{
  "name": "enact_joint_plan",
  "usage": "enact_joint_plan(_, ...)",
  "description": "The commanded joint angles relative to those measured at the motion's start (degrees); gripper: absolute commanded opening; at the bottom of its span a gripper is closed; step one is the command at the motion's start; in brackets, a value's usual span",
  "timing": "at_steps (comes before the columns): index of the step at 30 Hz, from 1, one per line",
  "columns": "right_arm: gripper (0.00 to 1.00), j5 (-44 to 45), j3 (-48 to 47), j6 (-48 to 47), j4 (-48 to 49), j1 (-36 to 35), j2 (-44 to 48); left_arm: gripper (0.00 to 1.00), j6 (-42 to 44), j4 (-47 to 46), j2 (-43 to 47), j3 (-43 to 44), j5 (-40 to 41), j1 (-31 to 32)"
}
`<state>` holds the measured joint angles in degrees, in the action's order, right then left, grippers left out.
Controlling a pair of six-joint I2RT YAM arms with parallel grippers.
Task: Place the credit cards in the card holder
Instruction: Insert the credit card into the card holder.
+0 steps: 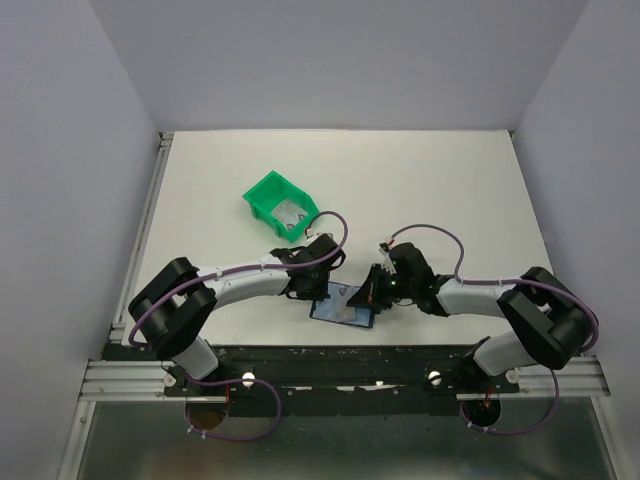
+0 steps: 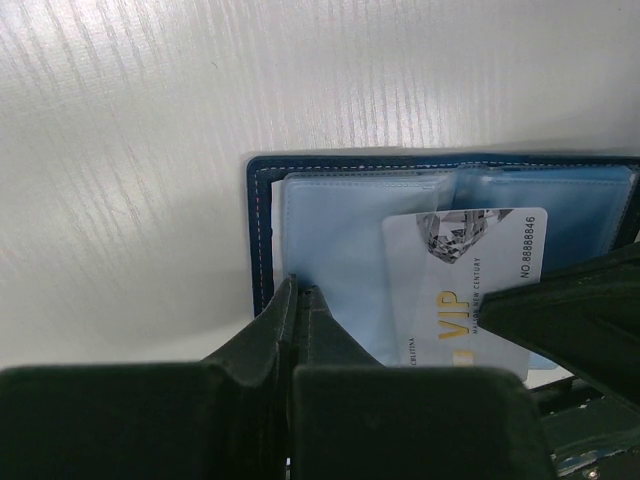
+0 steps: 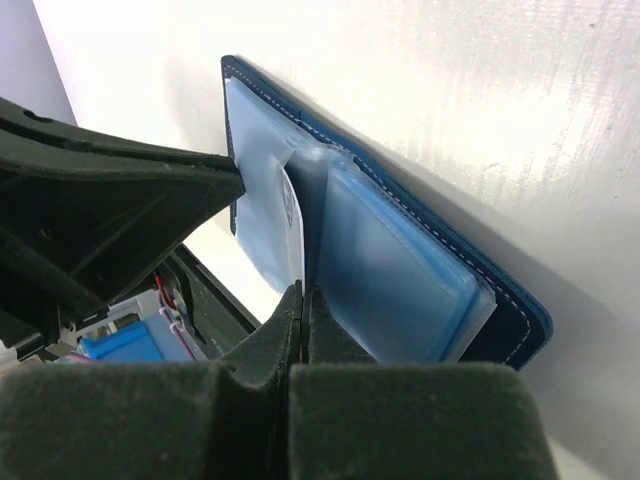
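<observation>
The navy card holder (image 1: pixel 343 308) lies open near the table's front edge, its pale blue plastic sleeves showing in the left wrist view (image 2: pixel 330 230) and the right wrist view (image 3: pixel 400 260). My right gripper (image 3: pixel 302 290) is shut on a pale credit card (image 2: pixel 470 290) printed "VIP"; the card stands edge-on (image 3: pixel 296 225) between the sleeves at the fold. My left gripper (image 2: pixel 298 290) is shut, its tips pinching the holder's left sleeve edge. In the top view the left gripper (image 1: pixel 320 290) and right gripper (image 1: pixel 370 292) meet over the holder. A second pale card (image 1: pixel 291 213) lies in the green bin.
The green plastic bin (image 1: pixel 268 195) stands behind the left arm, toward the table's middle. The table's front edge and a black rail run just below the holder. Grey walls enclose the table on three sides.
</observation>
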<state>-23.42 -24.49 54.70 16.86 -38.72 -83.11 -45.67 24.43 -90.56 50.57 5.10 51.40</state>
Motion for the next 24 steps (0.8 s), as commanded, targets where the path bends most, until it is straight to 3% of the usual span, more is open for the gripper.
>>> enact_joint_plan(1,0.00,5.14,-0.38,0.94,2.29,0.75,-2.32,0.00,0.14,1.94,-2.60,-1.35,-1.32,0.28)
enact_joint_plan(15,0.01,7.25,-0.03,2.70,4.67,1.02,-1.88,0.00,0.23,1.85,-2.60,-1.35,-1.41,0.37)
enact_joint_plan(24,0.00,-4.08,-2.23,2.08,13.36,1.10,-9.78,0.00,0.32,1.77,-2.78,-1.08,-1.41,0.28)
